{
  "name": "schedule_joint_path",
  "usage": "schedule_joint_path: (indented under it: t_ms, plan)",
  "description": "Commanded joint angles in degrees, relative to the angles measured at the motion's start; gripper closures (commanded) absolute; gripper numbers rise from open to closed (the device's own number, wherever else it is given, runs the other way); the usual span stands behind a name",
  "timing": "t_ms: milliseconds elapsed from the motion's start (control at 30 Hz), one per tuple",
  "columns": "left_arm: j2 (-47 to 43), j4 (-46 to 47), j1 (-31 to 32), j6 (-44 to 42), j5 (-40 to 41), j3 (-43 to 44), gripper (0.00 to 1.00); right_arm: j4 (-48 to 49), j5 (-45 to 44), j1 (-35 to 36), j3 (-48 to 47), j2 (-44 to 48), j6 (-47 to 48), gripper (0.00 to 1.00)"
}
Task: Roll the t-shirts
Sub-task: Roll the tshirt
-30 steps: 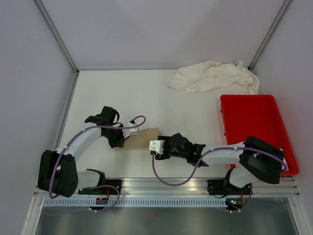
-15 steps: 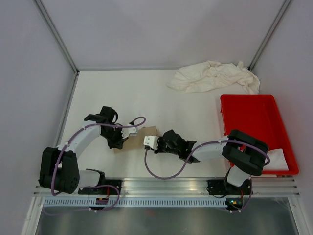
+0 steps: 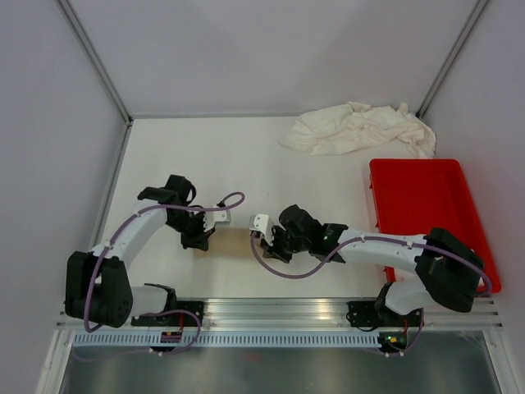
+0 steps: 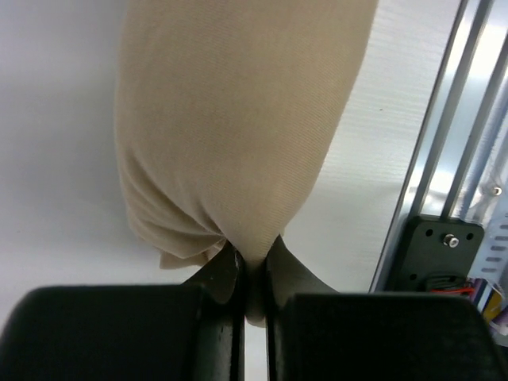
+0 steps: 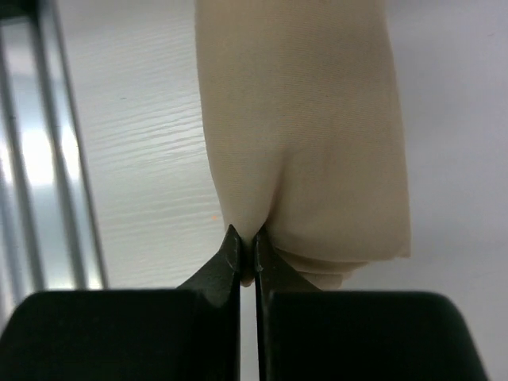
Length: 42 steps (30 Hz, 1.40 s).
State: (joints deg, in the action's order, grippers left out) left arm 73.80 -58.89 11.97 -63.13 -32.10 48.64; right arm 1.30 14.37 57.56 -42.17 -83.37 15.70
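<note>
The tan t-shirt (image 3: 234,239) lies as a short roll near the table's front, between my two grippers. The left gripper (image 3: 215,237) is shut on its left end. In the left wrist view a pinch of tan cloth (image 4: 238,119) sits between the left gripper's (image 4: 254,266) jaws. The right gripper (image 3: 256,240) is shut on the right end. In the right wrist view the right gripper's (image 5: 255,242) tips nip a fold of the roll (image 5: 309,119). A crumpled heap of cream-white t-shirts (image 3: 358,129) lies at the back right.
A red plastic tray (image 3: 414,162) stands at the right, in front of the cream heap. A metal rail (image 3: 279,308) runs along the near edge, close to the roll, and shows in the left wrist view as a rail (image 4: 468,119). Enclosure walls stand on three sides.
The right gripper has swung in to the roll's right end and closed on it. The left gripper has kept its hold and barely moved.
</note>
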Motion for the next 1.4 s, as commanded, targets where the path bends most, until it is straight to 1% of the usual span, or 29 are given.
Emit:
schedule_joint_path:
  t_ms: [0,67,100,267,367,433,467,633,667,700,733,767,833,900,967,1000,1033,1067,1100,1133,1167,1200,1233,1267,1300,1333,1367]
  plan:
    - [1.5,-5.1,-0.4,-5.5,-5.1,2.4,0.92,-9.4,14.8,0.0,-0.6,4.2,-12.1,1.0]
    - [2.1,-5.8,-0.4,-5.7,-5.0,2.3,0.91,-8.2,18.7,-0.1,0.2,4.8,-15.3,1.0]
    - [2.1,-6.8,-0.4,-5.9,-4.7,2.3,0.89,-7.6,21.6,-0.1,0.6,4.9,-18.5,1.0]
    - [1.7,-9.8,-0.5,-8.4,-3.2,1.8,0.85,1.2,26.7,-0.3,1.7,2.6,-22.0,1.0]
    - [3.4,-11.4,-0.6,-8.5,-1.8,1.7,0.85,4.2,31.1,-2.4,1.4,-1.3,-23.8,1.0]
    - [4.6,-11.7,-0.9,-8.8,-1.1,2.1,0.84,6.9,35.8,-5.3,2.5,-3.5,-26.0,1.0]
    - [5.8,-11.8,-1.1,-8.8,-1.0,2.2,0.84,9.7,37.3,-7.2,3.0,-4.2,-27.6,1.0]
    - [10.0,-12.0,-1.8,-7.6,-2.4,5.5,0.84,16.4,40.8,-11.3,4.7,-9.6,-33.5,1.0]
    - [11.2,-11.9,-1.9,-7.4,-2.4,5.8,0.84,17.1,40.0,-12.0,5.0,-11.1,-34.2,0.96]
    - [11.8,-11.9,-2.0,-7.3,-2.4,6.0,0.84,16.5,38.4,-12.2,4.8,-11.5,-34.1,0.9]
    - [12.3,-11.8,-2.1,-7.1,-2.4,6.2,0.85,13.1,36.3,-12.2,4.5,-11.7,-32.0,0.78]
    - [13.5,-11.7,-2.1,-6.8,-2.7,6.5,0.85,11.4,34.8,-12.2,3.9,-11.3,-31.1,0.7]
    - [14.5,-11.8,-2.1,-6.0,-3.2,7.6,0.85,6.1,32.0,-12.2,3.5,-9.3,-28.6,0.58]
    - [15.1,-11.9,-2.1,-5.8,-3.9,8.4,0.85,3.5,27.5,-12.2,2.9,-4.1,-25.5,0.51]
    - [15.1,-12.2,-2.1,-6.0,-4.3,8.7,0.85,0.2,23.5,-12.1,1.4,1.8,-23.7,0.5]
    - [15.1,-12.6,-2.1,-6.3,-4.5,8.9,0.85,-2.2,19.8,-12.1,0.7,3.6,-22.0,0.49]
    - [15.2,-13.0,-2.1,-6.4,-4.6,9.0,0.85,-3.6,18.0,-12.1,-0.2,5.3,-21.1,0.45]
    - [15.1,-13.3,-2.1,-6.5,-4.6,9.0,0.86,-4.2,16.6,-12.1,-0.9,8.0,-20.5,0.39]
    - [15.1,-13.4,-2.1,-6.6,-4.6,9.1,0.86,-4.5,14.2,-11.9,-2.2,9.1,-19.4,0.27]
    - [15.1,-13.7,-2.1,-6.7,-4.6,9.0,0.86,-4.6,13.2,-11.9,-2.6,10.1,-18.8,0.02]
    - [14.9,-13.7,-2.1,-6.8,-4.6,9.0,0.86,-4.5,11.3,-11.1,-3.3,11.1,-18.1,0.02]
    - [14.9,-13.7,-2.1,-7.0,-4.7,8.9,0.86,-2.6,5.9,-10.3,-3.3,11.5,-16.3,0.02]
    - [14.9,-13.8,-2.1,-7.1,-4.6,9.0,0.86,-1.7,2.7,-9.2,-2.9,11.7,-14.2,0.02]
    - [15.0,-13.8,-2.1,-6.9,-4.7,8.9,0.86,0.1,-0.3,-5.7,-2.2,11.7,-12.4,0.02]
    - [15.1,-13.8,-2.1,-7.0,-4.8,9.0,0.86,2.5,-3.2,-3.7,-2.0,11.2,-10.8,0.02]
    - [15.1,-13.9,-2.1,-7.0,-4.7,9.0,0.86,3.3,-7.8,0.1,-1.9,9.4,-8.0,0.02]
    - [15.1,-13.9,-2.1,-7.0,-4.8,9.0,0.86,3.8,-8.9,1.5,-3.1,8.1,-7.0,0.02]
